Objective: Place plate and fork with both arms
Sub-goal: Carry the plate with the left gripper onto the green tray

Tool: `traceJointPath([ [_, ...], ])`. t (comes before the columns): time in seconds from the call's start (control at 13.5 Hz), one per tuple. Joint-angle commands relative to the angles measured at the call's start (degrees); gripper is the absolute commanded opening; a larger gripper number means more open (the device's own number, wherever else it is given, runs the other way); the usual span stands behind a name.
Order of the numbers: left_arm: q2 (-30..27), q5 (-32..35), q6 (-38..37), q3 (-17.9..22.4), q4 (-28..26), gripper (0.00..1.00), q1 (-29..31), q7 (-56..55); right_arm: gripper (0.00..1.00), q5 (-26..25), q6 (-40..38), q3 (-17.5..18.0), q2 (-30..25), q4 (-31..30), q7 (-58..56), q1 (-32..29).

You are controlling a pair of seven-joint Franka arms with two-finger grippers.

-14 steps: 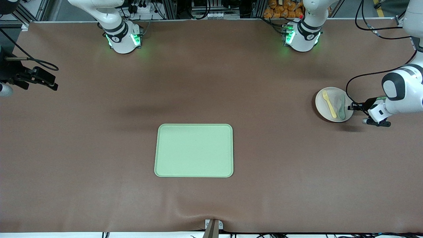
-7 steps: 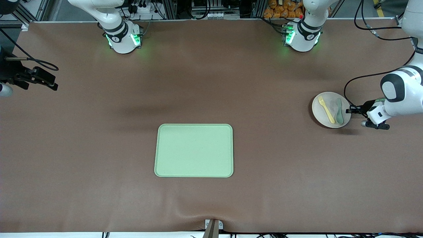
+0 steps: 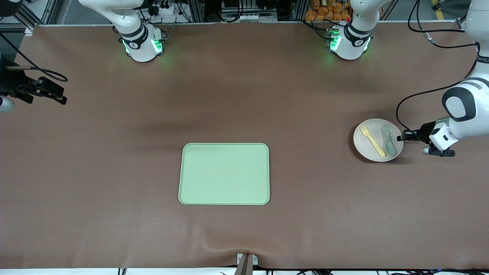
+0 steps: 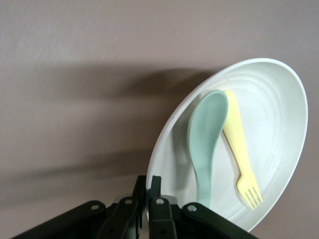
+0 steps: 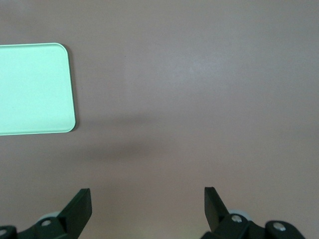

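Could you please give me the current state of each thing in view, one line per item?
plate: gripped at its rim, carrying fork and spoon.
fork: lying in the plate.
spoon: lying in the plate beside the fork.
tray: flat on the table, nothing on it.
left gripper: shut on the plate's rim.
right gripper: open, holding nothing, waiting over bare table.

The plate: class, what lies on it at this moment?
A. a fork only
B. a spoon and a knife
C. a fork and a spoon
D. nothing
C: on the plate, whose rim the left gripper pinches, a pale-yellow fork and a grey-green spoon lie side by side.
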Motion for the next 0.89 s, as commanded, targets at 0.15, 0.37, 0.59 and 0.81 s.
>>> traceJointPath([
  [0.15, -1.18, -3.03, -6.85, -5.62, 7.39, 0.00, 0.25, -9.06, 1.00, 0.10, 0.34, -0.08, -0.43, -0.50, -0.62, -0.04],
  [0.37, -0.65, -2.85, -7.39, -11.86, 11.09, 0.00, -1.24, -20.31, 1.00, 0.10, 0.34, -0.08, -0.34, -0.50, -0.62, -0.13],
  [0.59, 1.18, -2.15, -7.39, -12.76, 15.12, 0.00, -9.83, -32.34, 1.00, 0.10, 0.43, -0.08, -0.25, -0.41, -0.62, -0.04],
  [0.81, 8.81, 1.43, -7.39, -12.50, 24.68, 0.00, -21.95, -52.10, 1.00, 0.10, 0.43, -0.08, -0.08, -0.41, -0.62, -0.04],
])
